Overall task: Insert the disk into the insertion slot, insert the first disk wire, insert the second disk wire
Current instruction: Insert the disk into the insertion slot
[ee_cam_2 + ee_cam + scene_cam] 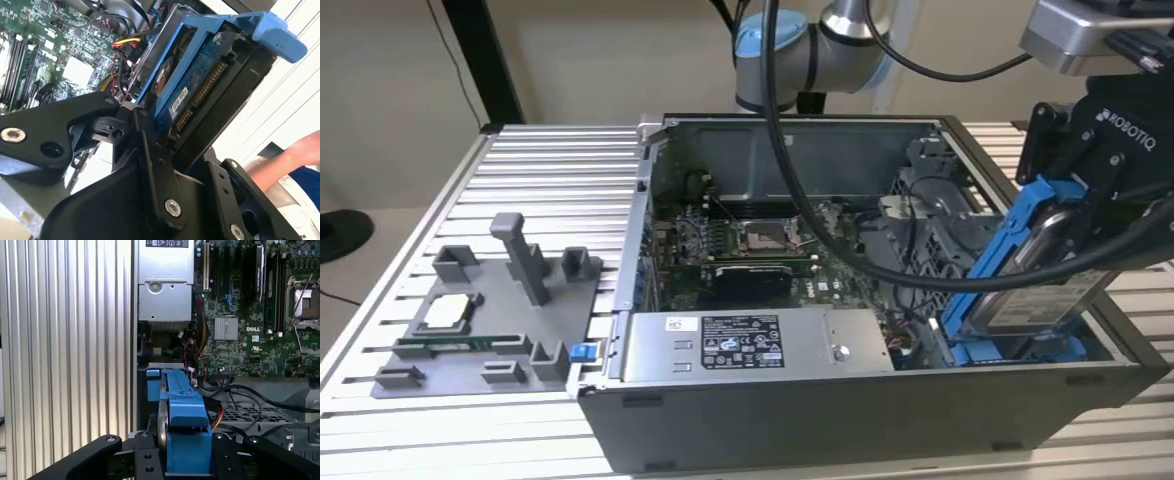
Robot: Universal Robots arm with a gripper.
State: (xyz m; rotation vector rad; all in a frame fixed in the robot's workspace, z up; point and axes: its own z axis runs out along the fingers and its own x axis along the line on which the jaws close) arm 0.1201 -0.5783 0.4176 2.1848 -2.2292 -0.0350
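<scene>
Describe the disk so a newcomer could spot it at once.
Find the open computer case on the ribbed table. At its end on the exterior view's right, the disk stands tilted, the gripper's jaws shut on it. Its bright blue frame sets it apart from the grey power-supply box lying flat nearby.

A ribbed aluminium tabletop (547, 170) stands before a plain beige wall (614, 60); a black upright post (480, 60) rises behind it at the exterior view's left.
</scene>
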